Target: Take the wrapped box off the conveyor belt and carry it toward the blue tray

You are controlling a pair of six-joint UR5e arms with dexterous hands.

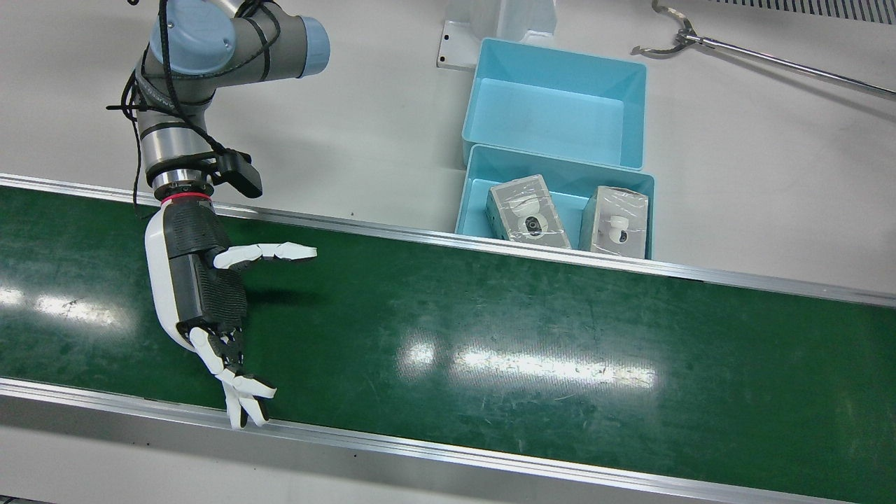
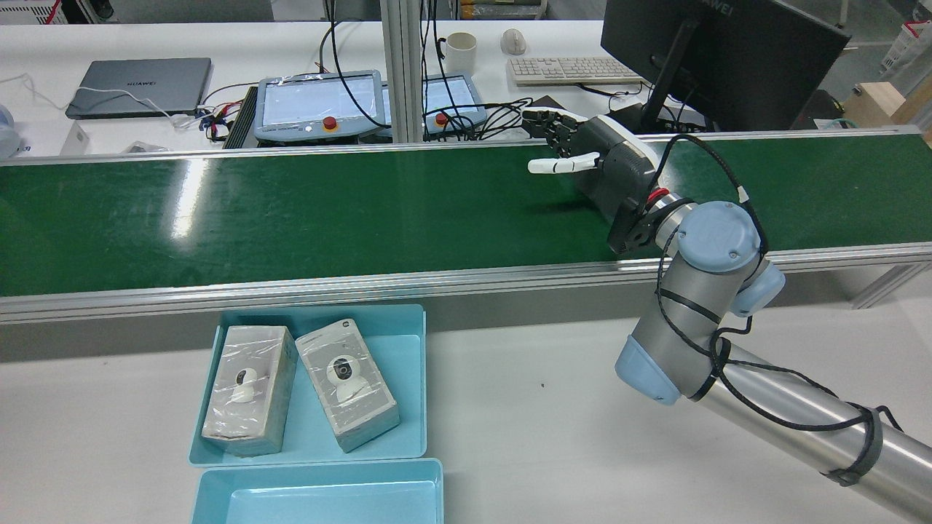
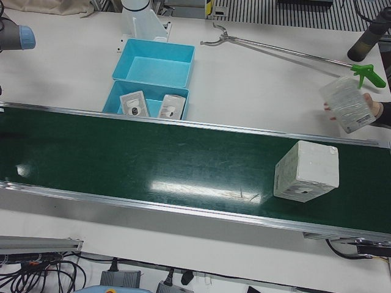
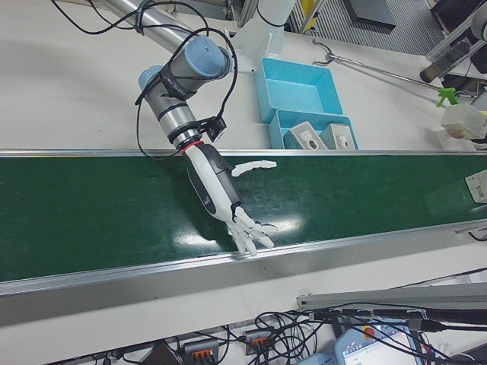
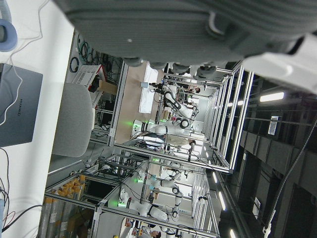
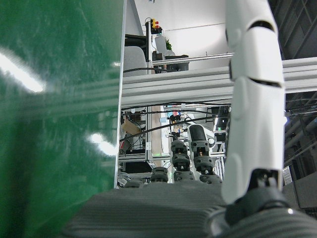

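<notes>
Right hand [image 1: 203, 294] low over the green belt [image 1: 490, 315], palm side-on, fingers [image 1: 241, 392] spread wide. Holds nothing.

Left hand [image 5: 188, 29] seen only in its own camera, as a dark bit at the top edge. It is open.

Wrapped box [image 3: 305, 171] sits on the belt, far off toward the robot's left end. Well apart from the right hand. Not touched by any hand.

Blue tray [image 1: 476, 168] just beside the belt's back rail, on the white surface [image 1: 350, 105]. Already holds two wrapped boxes [image 1: 528, 211], side by side. Second tray [image 1: 553, 112] right behind it, with nothing inside.

Step in hand, as a guess: getting ready for the pick. No grab yet, no carry yet, so the task looks to be at its very start.

Next move likely needs hand and box brought together, either by the belt rolling or by a long reach. Then fingers around the sides of the box and a firm squeeze, since the plastic wrap looks shiny and may slip. Then a lift clear of the rail and a swing over toward the tray.
</notes>
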